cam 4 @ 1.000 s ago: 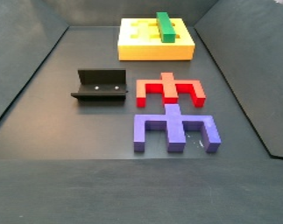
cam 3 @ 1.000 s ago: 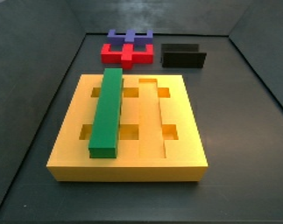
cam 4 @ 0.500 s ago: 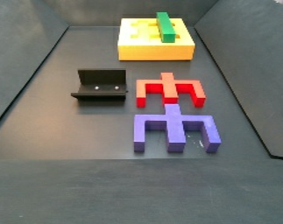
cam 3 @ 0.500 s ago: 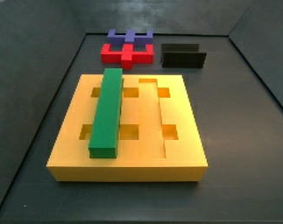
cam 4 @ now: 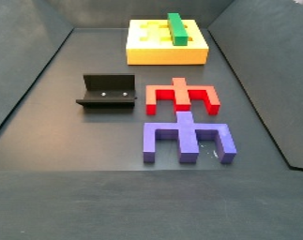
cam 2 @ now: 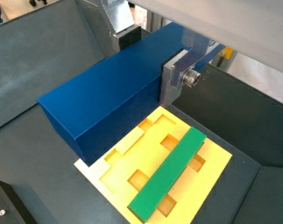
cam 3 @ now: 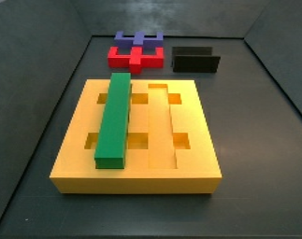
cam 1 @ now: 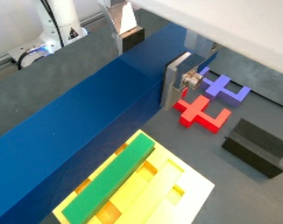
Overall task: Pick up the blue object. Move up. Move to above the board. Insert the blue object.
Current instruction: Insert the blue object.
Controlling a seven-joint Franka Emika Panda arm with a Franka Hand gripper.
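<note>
Both wrist views: gripper (cam 2: 152, 54) holds blue object (cam 2: 114, 94) above board (cam 2: 141, 159).

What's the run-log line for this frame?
phase: above board | pincer: shut on blue object, wrist views only | board: green bar seated | insert: pending

Gripper (cam 2: 146, 54) only shows up in both wrist views, right by the blue object (cam 2: 114, 92): flat silver plate fingers (cam 2: 176, 77) with dark pads, a round silver screw head on the bracket, and a pale body above them.
</note>
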